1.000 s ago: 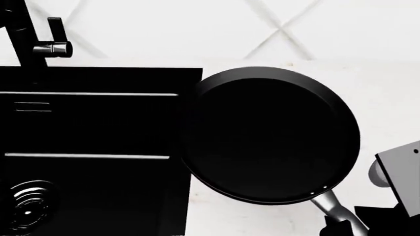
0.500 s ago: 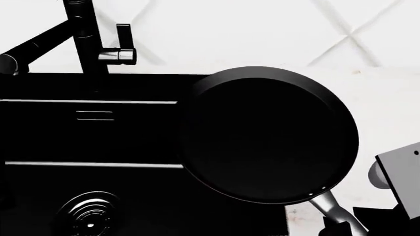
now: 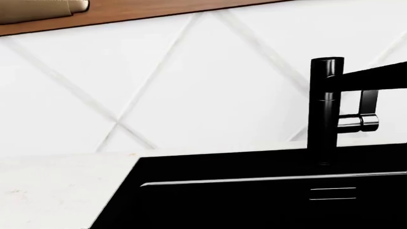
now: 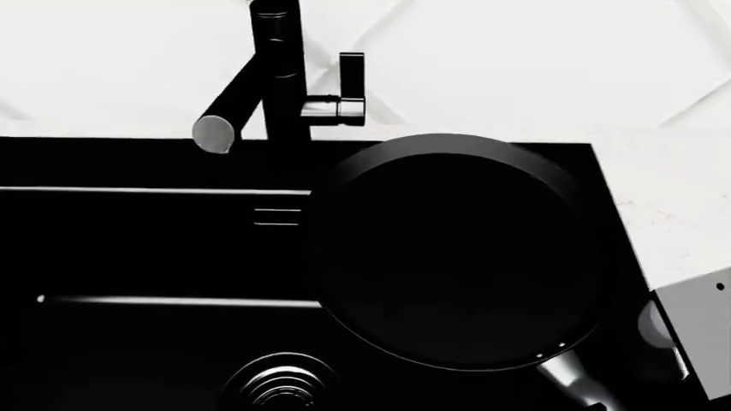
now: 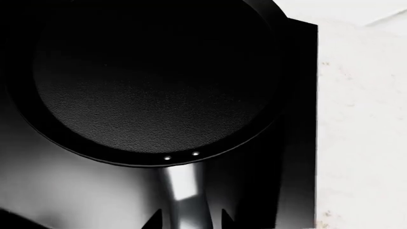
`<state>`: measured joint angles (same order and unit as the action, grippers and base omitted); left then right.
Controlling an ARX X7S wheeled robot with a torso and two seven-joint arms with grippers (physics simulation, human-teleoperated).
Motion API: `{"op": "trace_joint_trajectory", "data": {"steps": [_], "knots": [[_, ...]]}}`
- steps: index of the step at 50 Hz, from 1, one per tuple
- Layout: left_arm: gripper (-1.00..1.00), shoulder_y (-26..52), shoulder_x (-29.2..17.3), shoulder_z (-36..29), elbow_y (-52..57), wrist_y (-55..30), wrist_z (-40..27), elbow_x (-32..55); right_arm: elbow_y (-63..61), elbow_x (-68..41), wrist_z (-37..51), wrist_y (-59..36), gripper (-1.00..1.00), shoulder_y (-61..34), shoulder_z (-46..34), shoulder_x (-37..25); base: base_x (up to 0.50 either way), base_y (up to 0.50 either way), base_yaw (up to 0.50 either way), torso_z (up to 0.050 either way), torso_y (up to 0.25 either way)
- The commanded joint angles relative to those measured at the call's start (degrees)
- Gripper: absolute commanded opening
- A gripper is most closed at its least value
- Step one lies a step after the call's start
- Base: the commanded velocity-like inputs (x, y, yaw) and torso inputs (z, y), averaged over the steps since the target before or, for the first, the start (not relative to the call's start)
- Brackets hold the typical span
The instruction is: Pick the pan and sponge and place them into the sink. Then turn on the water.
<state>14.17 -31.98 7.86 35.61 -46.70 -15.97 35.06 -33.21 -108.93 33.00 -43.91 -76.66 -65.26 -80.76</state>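
Head view: pan (image 4: pixel 457 257), round and black, over the right half of the sink (image 4: pixel 137 248), rim overlapping the basin's 3 o'clock edge region; grey handle (image 4: pixel 571 384) toward 5 o'clock, running out of frame. Faucet (image 4: pixel 277 77) at 12 o'clock behind the basin, spout angled toward 8 o'clock, silver-jointed lever (image 4: pixel 348 86) just beside its column at 3 o'clock. Ringed drain (image 4: pixel 280 384) at 6 o'clock, overflow slot (image 4: pixel 277 216) near the back ledge. White speckled surface (image 4: pixel 674 197) at 3 o'clock of the sink. Right wrist view: pan (image 5: pixel 156 81) filling the frame above the dark basin, handle (image 5: pixel 184 191) passing between the two dark tips of the right claw (image 5: pixel 188 219), clenched on the handle. Left wrist view: faucet (image 3: pixel 325 109) and sink (image 3: pixel 254 200) only; left claw outside every frame. Sponge not visible in any view; no stream at the spout.
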Motion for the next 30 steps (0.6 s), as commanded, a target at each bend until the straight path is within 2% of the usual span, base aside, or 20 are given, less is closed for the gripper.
{"op": "trace_joint_trajectory", "data": {"steps": [1, 7, 19, 30], "knots": [[1.00, -0.14, -0.33, 0.03, -0.02, 0.10, 0.15, 0.19, 0.15, 3.22, 0.20, 1.60, -1.00, -10.76, 4.27, -1.37, 0.00, 0.00, 0.00, 0.000, 0.010], [1.00, 0.24, -0.29, -0.37, 0.15, -0.09, -0.10, 0.19, 0.97, 3.06, -0.32, 2.36, -1.00, -9.13, 3.22, -1.43, 0.00, 0.00, 0.00, 0.000, 0.002], [1.00, -0.04, 0.02, -0.67, -0.09, 0.31, -0.38, -0.02, 5.20, 7.12, -1.10, 1.56, -1.00, -8.03, 1.84, 4.32, 0.00, 0.00, 0.00, 0.001, 0.003], [1.00, -0.82, -0.31, -0.14, -0.61, 1.34, 0.24, -0.04, 6.51, 8.61, -2.04, -0.17, -1.00, -9.49, 2.38, 6.26, 0.00, 0.00, 0.00, 0.001, 0.002]]}}
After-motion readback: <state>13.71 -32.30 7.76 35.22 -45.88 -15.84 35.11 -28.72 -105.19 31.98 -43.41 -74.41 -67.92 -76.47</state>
